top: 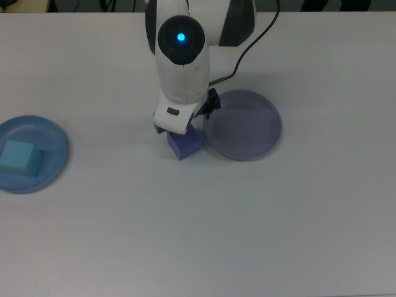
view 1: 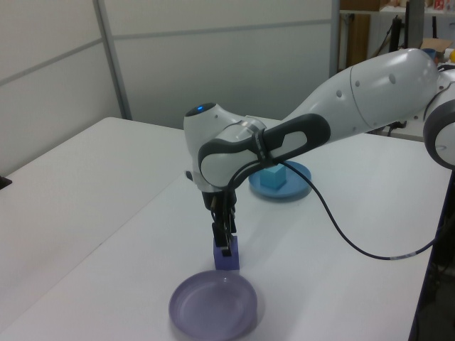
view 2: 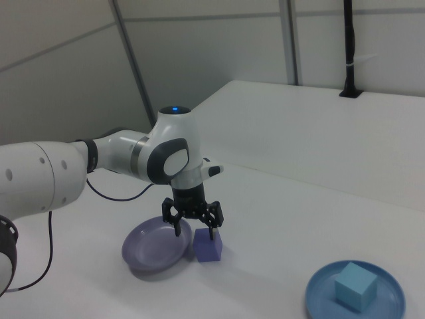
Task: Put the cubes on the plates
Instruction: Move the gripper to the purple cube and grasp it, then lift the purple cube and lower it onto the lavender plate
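The dark blue-purple cube (top: 185,146) (view 2: 208,248) rests on the white table, close beside the pale lavender plate (top: 247,127) (view 2: 149,252), which holds nothing. My gripper (view 2: 195,231) (view 1: 225,243) hangs open right over this cube, fingertips about level with its top face. In the top view the arm's white wrist hides most of the gripper and part of the cube. The light cyan cube (top: 20,156) (view 2: 355,286) lies on the light blue plate (top: 54,141) (view 2: 392,299) at the top view's far left, well apart from the gripper.
A black cable (top: 247,46) trails from the arm across the table's back part. In the left view the arm (view 1: 341,106) reaches in from the right, above the light blue plate (view 1: 298,186). A second white table (view 1: 64,185) stands at the left view's left.
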